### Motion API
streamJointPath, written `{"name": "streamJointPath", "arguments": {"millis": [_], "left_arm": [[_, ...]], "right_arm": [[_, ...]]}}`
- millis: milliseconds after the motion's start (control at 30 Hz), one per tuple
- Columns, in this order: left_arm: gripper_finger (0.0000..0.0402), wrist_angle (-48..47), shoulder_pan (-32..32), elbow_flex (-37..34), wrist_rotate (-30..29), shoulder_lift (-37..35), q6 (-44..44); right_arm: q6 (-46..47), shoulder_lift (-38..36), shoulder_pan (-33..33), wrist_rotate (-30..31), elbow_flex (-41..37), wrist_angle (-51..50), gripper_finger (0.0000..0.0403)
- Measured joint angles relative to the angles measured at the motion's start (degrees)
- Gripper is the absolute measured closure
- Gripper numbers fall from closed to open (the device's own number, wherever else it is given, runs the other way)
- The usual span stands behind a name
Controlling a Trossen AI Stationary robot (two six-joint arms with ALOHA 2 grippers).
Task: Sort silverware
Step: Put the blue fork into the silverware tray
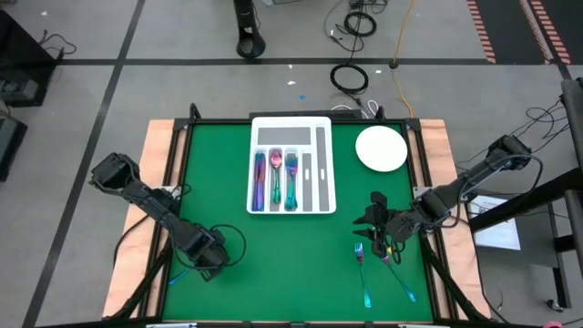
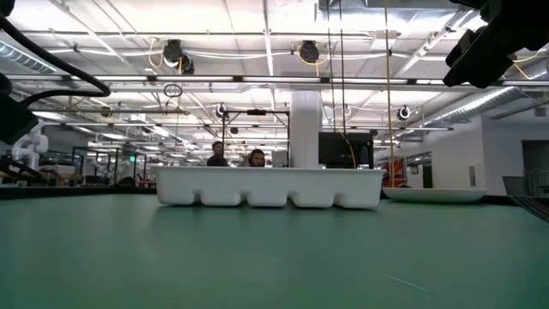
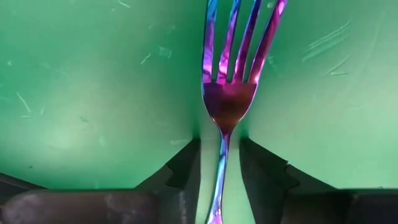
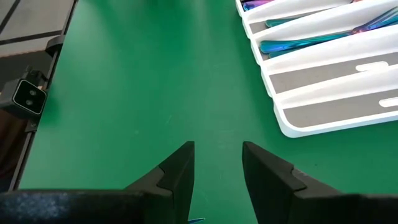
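An iridescent fork [image 3: 229, 93] lies flat on the green mat near the table's front left. My left gripper [image 3: 221, 171] points down over it, open. Its two fingers stand on either side of the fork's slim neck, with a narrow gap on each side. The fork's blue handle end [image 1: 178, 276] sticks out from under the gripper [image 1: 208, 258]. My right gripper [image 1: 369, 219] hangs open above the mat at the right. Two more pieces of silverware [image 1: 364, 269] lie just in front of it. The white tray [image 1: 323, 196] holds silverware [image 1: 275, 178] in three slots.
A round white plate [image 1: 381, 148] sits at the back right, beside the tray [image 2: 270, 184]. A small camera [image 4: 28, 96] stands at the table's near edge. Bare green mat [image 1: 291, 264] lies between the two grippers.
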Motion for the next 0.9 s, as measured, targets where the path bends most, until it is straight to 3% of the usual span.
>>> {"name": "streamJointPath", "arguments": {"millis": [400,667,900], "left_arm": [[0.039,-0.4,1.9,0.9,0.5,0.2,0.0],[0.0395,-0.4,2.4,1.1,1.5,0.2,-0.1],[0.0395,-0.9,3.5,5.8,0.7,0.2,0.1]], "right_arm": [[-0.2,0.0,0.0,0.2,0.0,1.0,0.0277],[-0.2,0.0,0.0,0.2,0.0,1.4,0.0277],[-0.2,0.0,0.0,0.2,0.0,1.8,0.0277]]}}
